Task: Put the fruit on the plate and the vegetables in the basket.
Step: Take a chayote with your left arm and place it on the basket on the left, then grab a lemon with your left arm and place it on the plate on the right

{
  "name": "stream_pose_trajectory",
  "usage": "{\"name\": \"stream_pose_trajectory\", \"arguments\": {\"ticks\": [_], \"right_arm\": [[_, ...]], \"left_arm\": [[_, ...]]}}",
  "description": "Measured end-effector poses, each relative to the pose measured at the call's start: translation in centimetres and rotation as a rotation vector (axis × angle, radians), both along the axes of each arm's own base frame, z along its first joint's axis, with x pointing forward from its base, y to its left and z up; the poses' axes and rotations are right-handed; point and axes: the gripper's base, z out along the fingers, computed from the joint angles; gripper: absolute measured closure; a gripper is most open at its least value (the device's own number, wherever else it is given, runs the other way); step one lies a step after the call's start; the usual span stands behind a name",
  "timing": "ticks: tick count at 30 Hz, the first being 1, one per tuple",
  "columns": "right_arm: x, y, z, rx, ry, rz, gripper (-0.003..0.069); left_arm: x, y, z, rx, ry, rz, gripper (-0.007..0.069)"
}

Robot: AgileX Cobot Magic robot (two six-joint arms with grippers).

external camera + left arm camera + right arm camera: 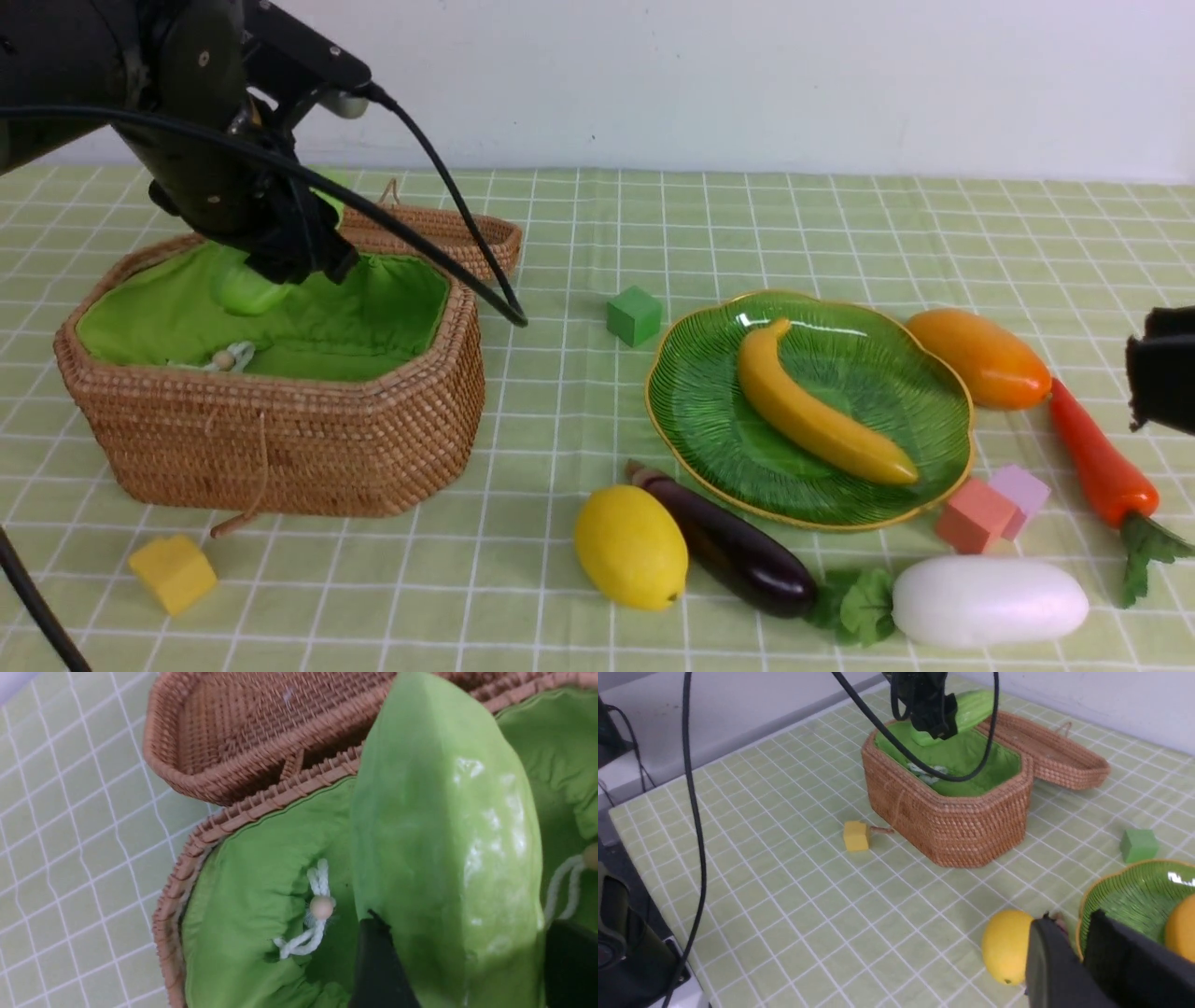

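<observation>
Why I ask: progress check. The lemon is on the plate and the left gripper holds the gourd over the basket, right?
No: the front view shows the banana on the plate; the lemon lies on the tablecloth. The rest is right.

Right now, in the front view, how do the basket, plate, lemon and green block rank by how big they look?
Largest to smallest:
1. basket
2. plate
3. lemon
4. green block
The block sits farther back than the lemon, which shrinks it a little, yet the order seems safe.
</observation>
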Motion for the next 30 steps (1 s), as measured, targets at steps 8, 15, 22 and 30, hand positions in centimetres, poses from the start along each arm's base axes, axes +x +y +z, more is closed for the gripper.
{"name": "stream_pose_trajectory", "arguments": {"ticks": [8, 15, 22, 30], "right_arm": [[-0.9, -0.5, 0.1, -0.013, -0.009, -0.037, 0.0531], [-1.5, -0.7, 0.1, -0.027, -0.018, -0.052, 0.0531], [-2.8, -1.5, -0.2, -0.057, 0.014, -0.114, 0.0531], [-4.9, -2.9, -0.9, -0.113, 0.069, -0.230, 0.0531]], "left_arm": [[0.5, 0.2, -0.3, 0.054, -0.017, -0.013, 0.0204], [0.5, 0.3, -0.3, 0.063, -0.022, -0.014, 0.0050], [-0.3, -0.2, 0.7, -0.086, -0.031, 0.085, 0.0088], [-6.0, -6.5, 3.3, -0.337, 0.125, 0.064, 0.0603]]}}
